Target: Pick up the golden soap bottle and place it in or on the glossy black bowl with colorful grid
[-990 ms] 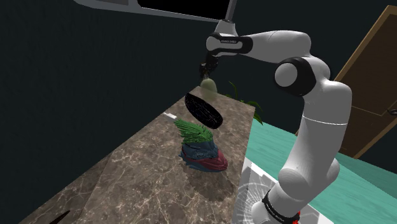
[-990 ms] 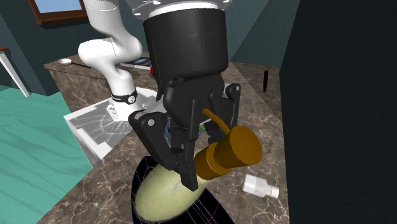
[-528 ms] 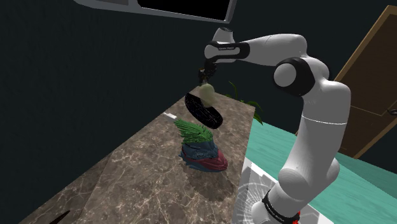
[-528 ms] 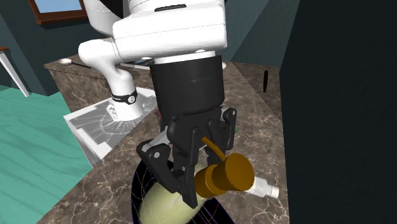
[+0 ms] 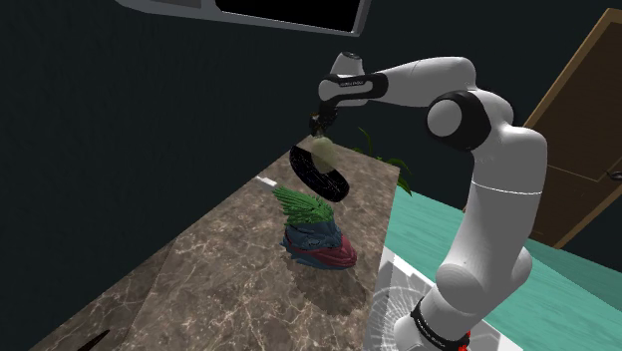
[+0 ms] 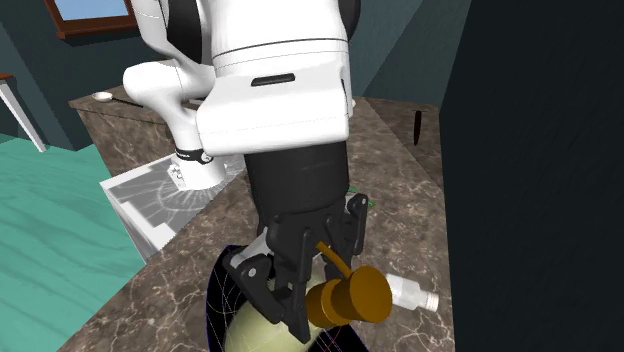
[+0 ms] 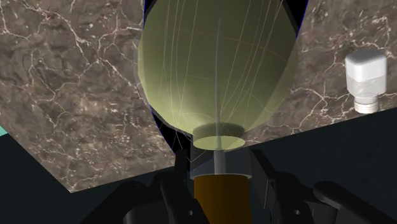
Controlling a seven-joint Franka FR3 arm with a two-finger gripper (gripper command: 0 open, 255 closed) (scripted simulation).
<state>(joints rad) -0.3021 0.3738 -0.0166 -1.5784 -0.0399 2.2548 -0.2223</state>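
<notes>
The light is low and even. The dark teal wall (image 5: 130,120) sinks almost to black, while the white robot arm (image 5: 503,170) is the brightest thing in the shoulder view, softly shaded along its underside. The brown marble desk (image 5: 199,279) looks dim there and lighter in the wrist view, its pale veins crisp and its shadows faint and soft-edged. The pale yellow-green translucent soap bottle (image 7: 216,63) glows mildly, with thin lines showing through its body. The black end effector (image 7: 219,167) reads as a nearly featureless dark mass. Edges are sharp from centre to border, and straight lines run straight.
</notes>
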